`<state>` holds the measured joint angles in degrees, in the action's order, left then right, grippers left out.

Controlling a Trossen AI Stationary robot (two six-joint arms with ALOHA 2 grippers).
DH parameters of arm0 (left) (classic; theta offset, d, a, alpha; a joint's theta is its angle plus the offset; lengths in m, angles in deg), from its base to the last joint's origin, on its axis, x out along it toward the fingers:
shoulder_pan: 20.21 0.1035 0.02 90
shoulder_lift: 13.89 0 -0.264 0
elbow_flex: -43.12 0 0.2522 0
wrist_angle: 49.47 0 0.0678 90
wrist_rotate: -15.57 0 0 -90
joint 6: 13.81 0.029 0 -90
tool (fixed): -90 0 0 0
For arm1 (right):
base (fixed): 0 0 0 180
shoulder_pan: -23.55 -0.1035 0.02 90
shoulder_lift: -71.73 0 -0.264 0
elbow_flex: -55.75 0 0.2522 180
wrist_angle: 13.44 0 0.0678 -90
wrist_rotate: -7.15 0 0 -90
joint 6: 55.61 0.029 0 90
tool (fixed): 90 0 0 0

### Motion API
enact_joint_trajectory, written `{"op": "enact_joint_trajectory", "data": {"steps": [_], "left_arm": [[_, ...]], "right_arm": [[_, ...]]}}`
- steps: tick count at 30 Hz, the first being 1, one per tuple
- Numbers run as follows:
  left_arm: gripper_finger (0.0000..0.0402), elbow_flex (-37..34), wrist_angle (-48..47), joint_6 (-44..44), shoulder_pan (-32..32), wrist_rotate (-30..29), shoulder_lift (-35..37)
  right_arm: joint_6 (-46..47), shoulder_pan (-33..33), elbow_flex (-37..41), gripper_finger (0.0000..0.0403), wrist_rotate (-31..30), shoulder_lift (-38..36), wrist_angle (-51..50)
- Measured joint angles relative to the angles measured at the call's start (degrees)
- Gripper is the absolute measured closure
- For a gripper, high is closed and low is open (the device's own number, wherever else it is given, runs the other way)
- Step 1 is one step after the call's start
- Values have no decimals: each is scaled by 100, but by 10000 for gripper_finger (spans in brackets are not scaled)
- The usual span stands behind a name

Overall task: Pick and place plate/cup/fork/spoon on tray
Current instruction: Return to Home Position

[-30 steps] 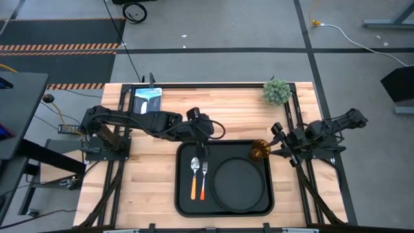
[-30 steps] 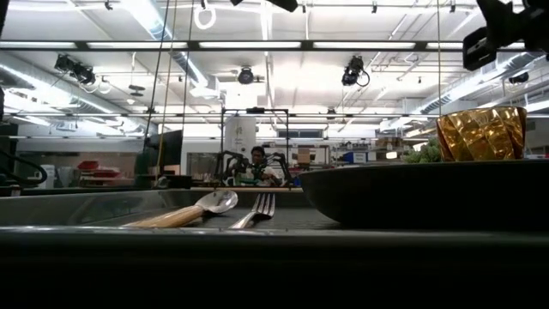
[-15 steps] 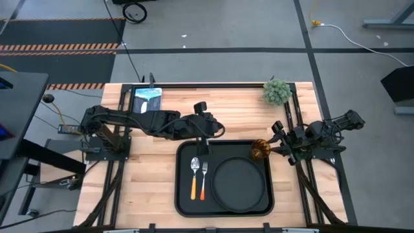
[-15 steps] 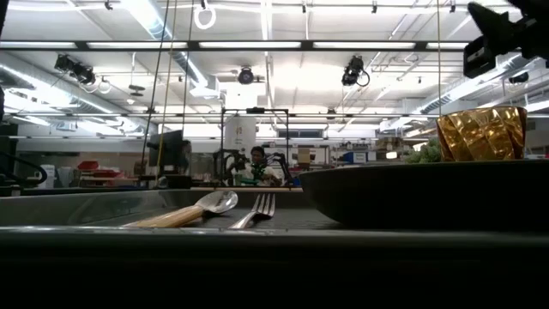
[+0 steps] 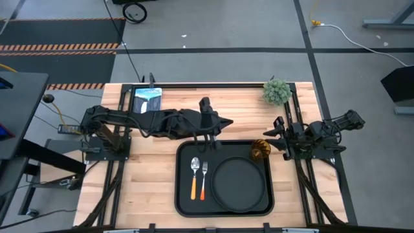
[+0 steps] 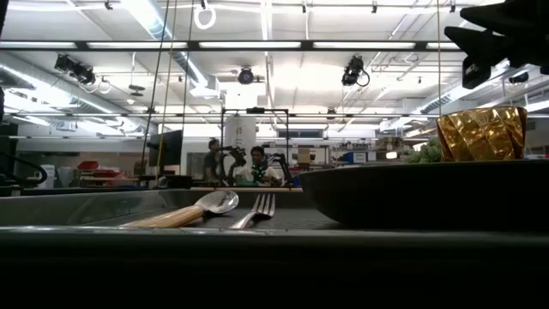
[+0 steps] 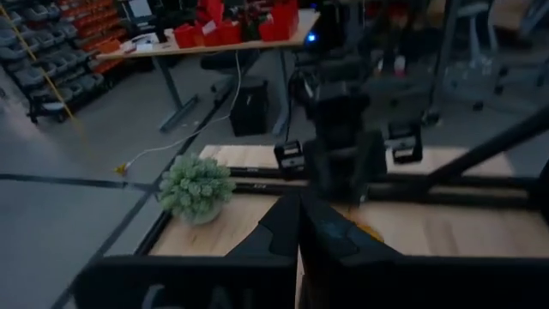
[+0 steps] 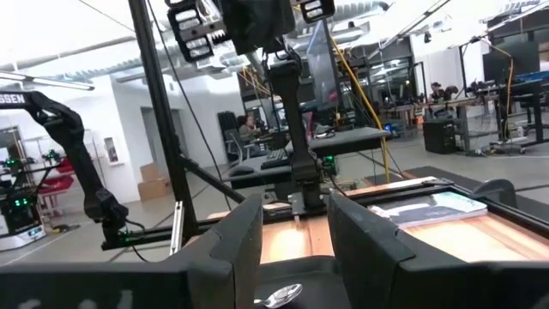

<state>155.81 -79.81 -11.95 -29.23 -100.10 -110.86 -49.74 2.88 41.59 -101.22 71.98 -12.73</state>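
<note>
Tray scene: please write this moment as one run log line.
tray: holds plate, spoon, fork, cup | left gripper: shut, over tray's far edge | right gripper: open, beside cup

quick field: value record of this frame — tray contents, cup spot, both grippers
tray: holds plate, spoon, fork, cup
plate: right part of tray
spoon: left part, beside fork
cup: tray's far right corner
left gripper: over tray's far edge, fingers shut, empty
right gripper: right of cup, fingers open
</note>
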Motion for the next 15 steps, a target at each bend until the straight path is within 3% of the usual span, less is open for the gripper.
{"op": "enact_joint_trajectory", "data": {"steps": [13, 15], "left_arm": [[390, 0, 504, -1933, -63, 6, -2], [390, 36, 477, -1754, -48, 13, 19]], "right_arm": [[-1, 0, 0, 261, 0, 0, 2], [-1, 0, 0, 261, 0, 0, 2]]}}
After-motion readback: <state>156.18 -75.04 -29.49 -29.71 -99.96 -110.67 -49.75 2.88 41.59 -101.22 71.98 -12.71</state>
